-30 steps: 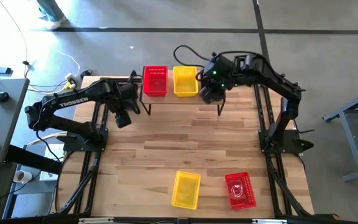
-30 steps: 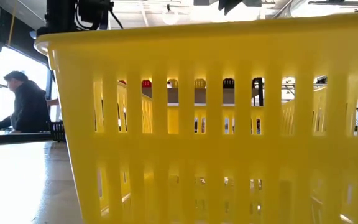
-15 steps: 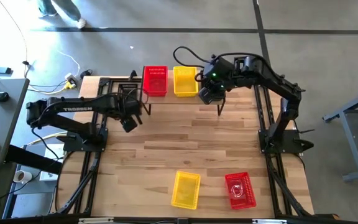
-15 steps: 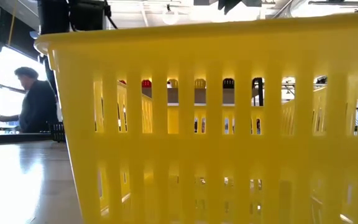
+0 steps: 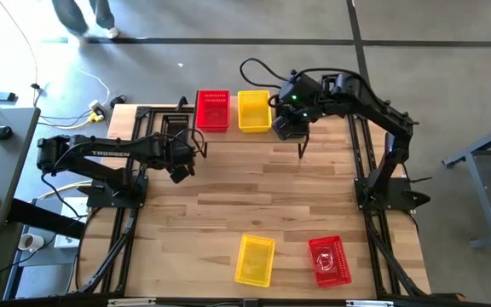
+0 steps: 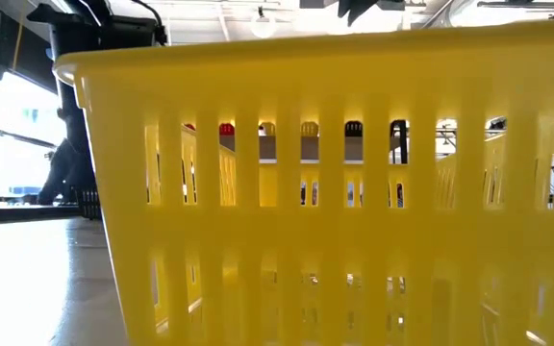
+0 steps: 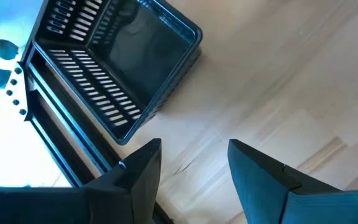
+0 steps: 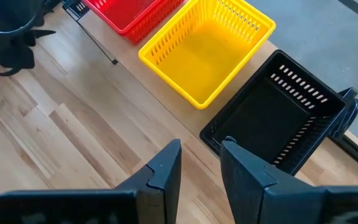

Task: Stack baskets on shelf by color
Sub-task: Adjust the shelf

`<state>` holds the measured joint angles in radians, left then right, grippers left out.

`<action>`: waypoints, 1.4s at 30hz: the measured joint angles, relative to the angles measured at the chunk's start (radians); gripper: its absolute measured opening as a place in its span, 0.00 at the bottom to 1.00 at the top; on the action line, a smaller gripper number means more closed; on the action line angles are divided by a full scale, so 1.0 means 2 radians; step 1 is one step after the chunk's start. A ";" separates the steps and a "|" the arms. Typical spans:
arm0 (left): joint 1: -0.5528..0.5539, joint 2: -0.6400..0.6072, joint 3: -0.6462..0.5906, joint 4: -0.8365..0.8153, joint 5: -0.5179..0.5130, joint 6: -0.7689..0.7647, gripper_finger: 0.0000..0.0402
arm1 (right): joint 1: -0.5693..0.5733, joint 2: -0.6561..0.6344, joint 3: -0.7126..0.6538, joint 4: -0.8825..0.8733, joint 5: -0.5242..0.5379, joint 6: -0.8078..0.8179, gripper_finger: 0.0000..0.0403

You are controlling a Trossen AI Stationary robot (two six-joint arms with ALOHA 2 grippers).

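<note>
Baskets sit thus: red (image 5: pixel 212 111), yellow (image 5: pixel 254 111) and black (image 8: pixel 278 118) on the shelf (image 8: pixel 194 134), another black (image 7: pixel 114 59) at the bench's (image 5: pixel 245 196) far-left corner, where the released left tool (image 7: pixel 191 165) has swung toward it while the released, empty right tool (image 8: pixel 197 168) hovers.

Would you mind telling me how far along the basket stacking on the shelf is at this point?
Done: a red basket, a yellow basket and a black basket sit side by side on the shelf.

In hand: nothing. The left hand is open near another black basket; the right hand is open by the shelf.

Left: that black basket, plus the yellow basket and red basket at the table's near edge.
</note>
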<state>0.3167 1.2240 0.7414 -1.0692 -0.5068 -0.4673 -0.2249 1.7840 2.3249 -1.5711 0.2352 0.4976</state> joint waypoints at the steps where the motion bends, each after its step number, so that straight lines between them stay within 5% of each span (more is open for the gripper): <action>1: -0.002 0.000 0.000 0.000 0.001 0.003 0.44 | 0.000 0.000 0.000 0.000 0.000 0.000 0.24; 19: -0.045 0.000 0.038 -0.043 0.000 -0.010 0.44 | 0.000 0.000 0.000 0.000 0.000 0.000 0.24; 36: 0.050 -0.033 0.176 -0.149 -0.041 -0.005 0.44 | 0.000 0.000 0.000 0.000 0.009 -0.017 0.24; 42: 0.106 -0.071 0.185 -0.124 0.014 -0.017 0.44 | 0.000 0.000 0.000 0.000 0.010 -0.037 0.24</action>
<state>0.5277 1.0822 1.1110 -1.3175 -0.4790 -0.5020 -0.2249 1.7844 2.3249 -1.5704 0.2558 0.4244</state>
